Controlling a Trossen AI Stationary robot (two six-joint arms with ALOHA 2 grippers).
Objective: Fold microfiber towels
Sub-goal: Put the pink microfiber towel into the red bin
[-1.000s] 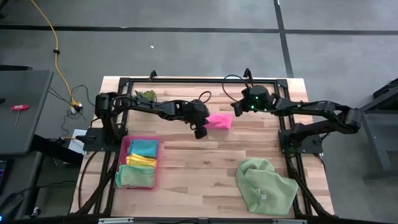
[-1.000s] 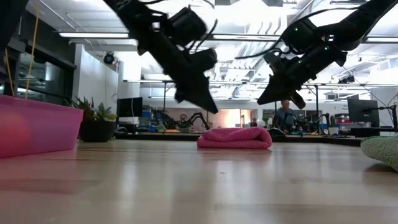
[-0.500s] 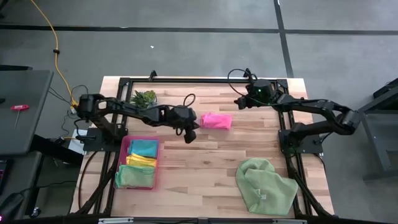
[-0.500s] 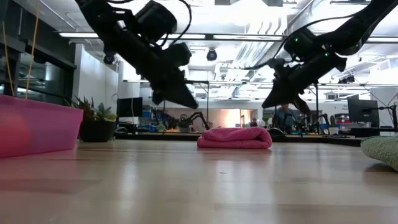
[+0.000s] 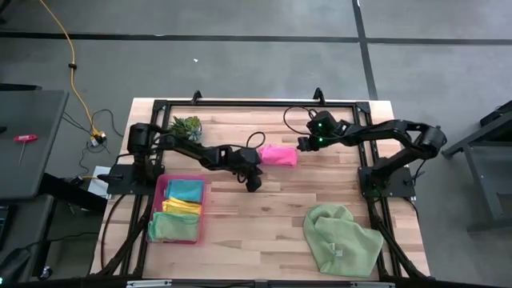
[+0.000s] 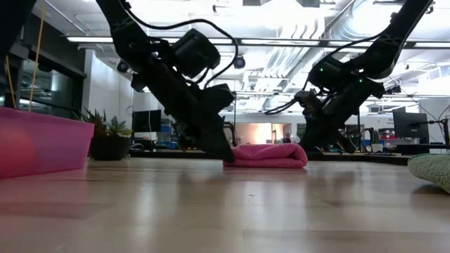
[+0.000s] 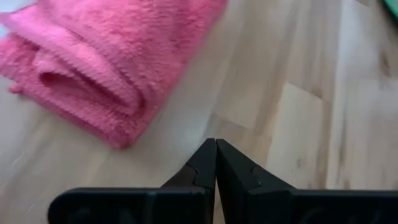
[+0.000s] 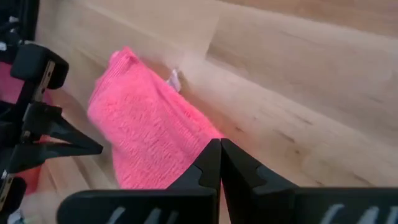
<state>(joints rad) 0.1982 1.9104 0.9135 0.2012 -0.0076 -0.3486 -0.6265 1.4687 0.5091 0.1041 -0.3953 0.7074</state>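
Folded hot pink microfiber towel (image 5: 279, 154) at desk (image 5: 264, 210) centre, toward 12 o'clock. Left tool (image 5: 254, 186) clenched, lowered to its 8 o'clock corner; right tool (image 5: 302, 146) clenched, closing from 3 o'clock. Likely repositioning next.

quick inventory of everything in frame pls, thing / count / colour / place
Folded microfiber towel: 1, hot pink, back centre of table, between the grippers.
Crumpled microfiber towel: 1, pale green, front right of table.
Towels in tray: teal, yellow, pale green, one each.
Translucent rectangular tray: 1, pink, front left.
Small spiky plant: 1, green, back left.
Wooden table: 1, light wood.
Yellow cable: 1, floor, left of the table.
Left gripper: shut, empty, low beside the pink towel.
Right gripper: shut, empty, at the towel's other end.
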